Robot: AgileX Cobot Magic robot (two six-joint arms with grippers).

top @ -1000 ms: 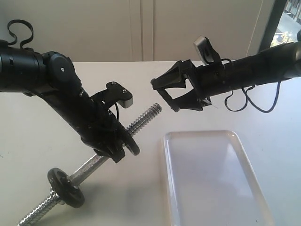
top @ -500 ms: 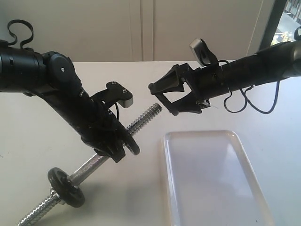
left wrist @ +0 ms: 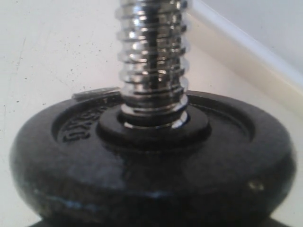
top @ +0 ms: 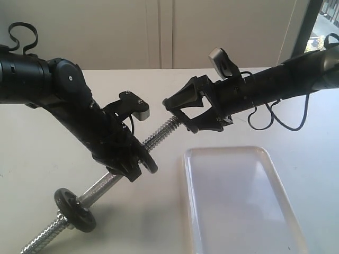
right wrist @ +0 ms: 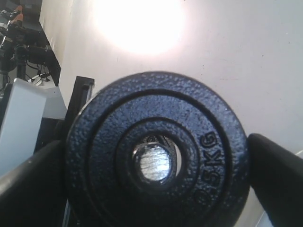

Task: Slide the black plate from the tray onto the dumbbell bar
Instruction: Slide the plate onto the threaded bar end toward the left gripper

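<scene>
Table point(top: 42, 132): pale, matte top; carries everything else.
Tray point(top: 222, 150): glossy white, near right; nothing lies in it. Its rim also shows in the left wrist view, beside the bar.
Left arm: reaches in from the far left, over the bar's middle.
Right arm: reaches in from the far right, above the tray's far end.
Dumbbell bar point(top: 100, 185): chrome, tilted. Near-left end is low by the table; far-right threaded end is raised toward the right gripper.
Left gripper point(top: 130, 161): fingers closed around the bar, just behind a black disc; it holds the bar up.
Right gripper point(top: 179, 110): at the bar's raised tip. One finger point(right wrist: 279, 175) presses each side of the black plate's rim.
Black plate point(right wrist: 199, 142): off the tray, clamped on edge in the right gripper, flat face toward the wrist camera. The bar's end face shows through its central hole. Cannot tell whether the tip has entered the hole.
Upper disc point(left wrist: 151, 161): already on the thread, next to the left gripper.
Lower disc point(top: 74, 209): on the bar near its near-left end, close to the table.
</scene>
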